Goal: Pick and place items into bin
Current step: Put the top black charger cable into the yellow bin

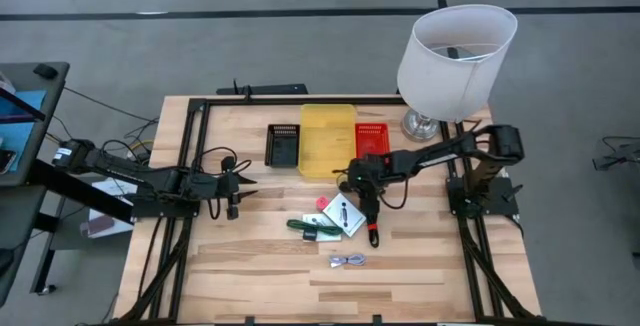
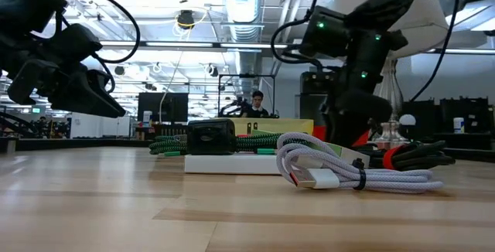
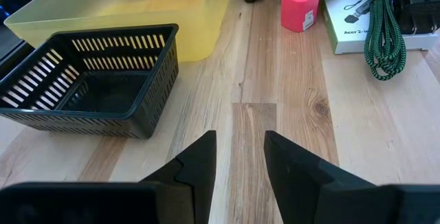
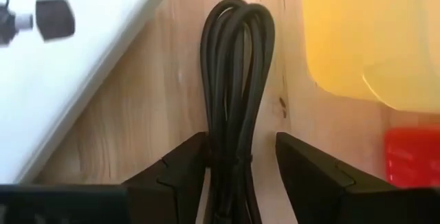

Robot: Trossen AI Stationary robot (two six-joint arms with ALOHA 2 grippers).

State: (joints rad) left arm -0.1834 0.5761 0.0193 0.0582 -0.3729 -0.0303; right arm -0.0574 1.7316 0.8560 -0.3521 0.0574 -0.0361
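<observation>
My right gripper (image 1: 362, 194) is open and low over the black cable (image 1: 372, 221); its fingers stand on either side of the cable's black looped end (image 4: 237, 80). The cable lies on the table beside a white box (image 1: 344, 215). A green braided cable (image 1: 310, 228) and a black adapter (image 2: 210, 137) lie on the box. A pink-red cube (image 1: 322, 203) and a silver cable (image 1: 348, 260) rest on the table. My left gripper (image 1: 240, 188) is open and empty at the table's left, also in its wrist view (image 3: 240, 162). My right gripper straddles the cable's black looped end (image 4: 230, 152), slanting down from the table's right. One finger (image 4: 196, 165) seems to lie against the bundle's side; the other (image 4: 295, 165) stands apart from it. The fingers lie along the bundle, which lies flat on the table.
A black slotted basket (image 1: 284, 144), a yellow bin (image 1: 327, 141) and a red bin (image 1: 372, 138) stand in a row at the far middle. A white lamp (image 1: 455, 56) stands at the far right. There is bare wood along the near edge.
</observation>
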